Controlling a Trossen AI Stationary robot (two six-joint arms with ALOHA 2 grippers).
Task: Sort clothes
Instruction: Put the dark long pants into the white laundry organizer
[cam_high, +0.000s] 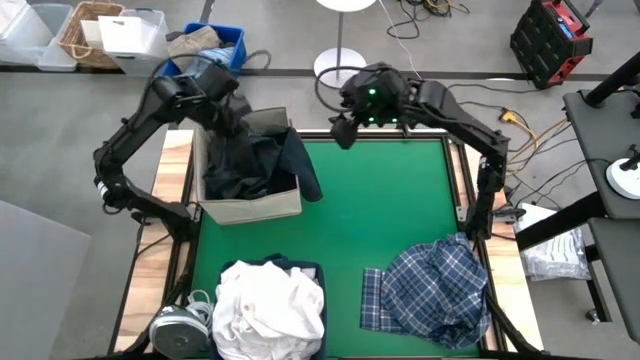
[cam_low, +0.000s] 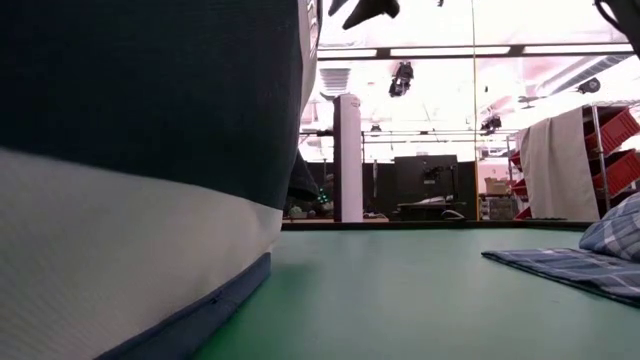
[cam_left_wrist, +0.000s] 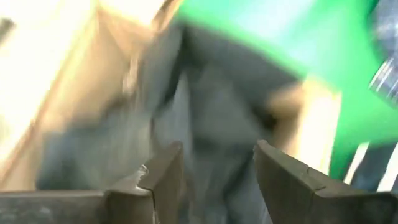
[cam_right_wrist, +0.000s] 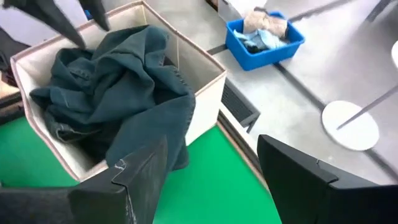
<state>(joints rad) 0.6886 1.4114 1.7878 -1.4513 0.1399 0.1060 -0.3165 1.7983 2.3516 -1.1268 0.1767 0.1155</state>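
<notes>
The left gripper (cam_high: 222, 92) hangs open over the beige bin (cam_high: 250, 205) at the mat's (cam_high: 370, 210) far left corner, where dark clothes (cam_high: 250, 155) are heaped, one spilling over the rim. The right gripper (cam_high: 345, 128), released and empty, hovers at the far edge. White clothes (cam_high: 270, 305) sit at the near edge; the plaid shirt (cam_high: 430, 290) lies at the near right corner.

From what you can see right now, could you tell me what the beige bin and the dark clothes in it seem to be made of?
Beige bin: probably stiffened fabric, matte, with flat straight walls. Dark clothes: soft woven cloth, likely cotton, matte, creased, one piece draping over the rim.
</notes>
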